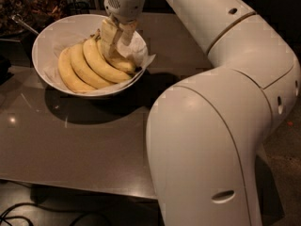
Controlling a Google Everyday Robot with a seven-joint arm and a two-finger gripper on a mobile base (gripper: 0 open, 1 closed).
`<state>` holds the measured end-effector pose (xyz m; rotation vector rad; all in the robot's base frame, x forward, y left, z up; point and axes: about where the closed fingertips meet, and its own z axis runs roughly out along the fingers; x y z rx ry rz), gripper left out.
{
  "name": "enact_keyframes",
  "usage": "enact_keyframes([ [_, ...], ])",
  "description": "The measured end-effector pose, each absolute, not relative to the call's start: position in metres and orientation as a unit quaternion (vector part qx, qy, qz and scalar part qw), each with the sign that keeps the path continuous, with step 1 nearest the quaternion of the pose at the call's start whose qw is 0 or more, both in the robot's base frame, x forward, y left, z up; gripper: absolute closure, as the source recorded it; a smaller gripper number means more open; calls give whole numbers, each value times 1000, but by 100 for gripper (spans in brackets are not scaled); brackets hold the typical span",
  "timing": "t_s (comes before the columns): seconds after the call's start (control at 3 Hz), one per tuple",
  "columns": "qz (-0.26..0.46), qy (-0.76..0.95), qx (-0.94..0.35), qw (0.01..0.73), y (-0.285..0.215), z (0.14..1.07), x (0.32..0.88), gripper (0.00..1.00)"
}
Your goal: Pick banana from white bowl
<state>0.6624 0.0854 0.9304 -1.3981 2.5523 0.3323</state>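
The white bowl [49,34] with its crinkled paper liner stands at the back left of the table. Several yellow bananas lie in it side by side. The rightmost banana [122,63], with a dark tip at the bowl's right rim, lies directly under my gripper [117,40]. The gripper points down into the bowl from above and reaches the upper end of that banana, hiding its stem end. Three other bananas [84,67] lie to its left, untouched.
The bowl stands on a glossy brown table [70,145]. My large white arm [221,126] fills the right half of the view and hides that part of the table. Dark clutter [28,4] sits behind the bowl. Cables [19,215] lie on the floor at the lower left.
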Motion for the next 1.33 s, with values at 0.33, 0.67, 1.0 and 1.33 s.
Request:
enact_keyframes([
  [0.33, 113, 868, -474, 98, 87, 922, 666, 44],
  [0.67, 113, 869, -473, 86, 89, 911, 670, 45],
  [1.0, 113, 869, -473, 86, 89, 914, 671, 62],
  [1.33, 113, 870, -473, 86, 89, 914, 671, 85],
])
